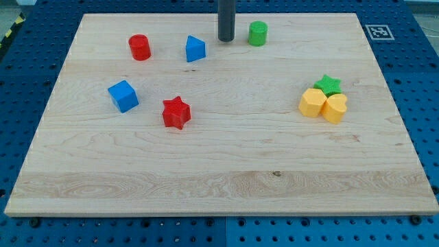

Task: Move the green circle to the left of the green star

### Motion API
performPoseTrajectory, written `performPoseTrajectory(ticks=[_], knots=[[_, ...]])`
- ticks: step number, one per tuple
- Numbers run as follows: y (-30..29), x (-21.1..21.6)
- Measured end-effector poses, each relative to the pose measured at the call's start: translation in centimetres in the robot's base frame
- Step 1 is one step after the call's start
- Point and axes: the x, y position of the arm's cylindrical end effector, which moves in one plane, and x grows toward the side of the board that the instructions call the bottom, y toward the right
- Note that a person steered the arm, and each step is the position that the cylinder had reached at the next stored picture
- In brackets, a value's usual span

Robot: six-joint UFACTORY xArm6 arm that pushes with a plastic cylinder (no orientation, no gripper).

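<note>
Wooden board (219, 171) is filling most of the frame, lying on a blue perforated table (27, 41). No pincer is showing on this arm, only the dark rod, so nothing is being grasped; my tip (226, 40) is resting at upper centre, just left of the green circle (258, 33), with a small gap between them. That circle is standing upright as a short, bright green cylinder. Well apart, at the right, the green star (328, 84) is touching two yellow blocks (324, 104) below it. Sitting at the left are a blue cube (123, 95), red star (176, 112), red cylinder (140, 46) and blue block (195, 49).
</note>
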Motion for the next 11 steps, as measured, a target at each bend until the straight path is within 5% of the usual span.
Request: performPoseTrajectory(ticks=[4,11], knots=[[11.8,-0.3],[14.9,6.0]])
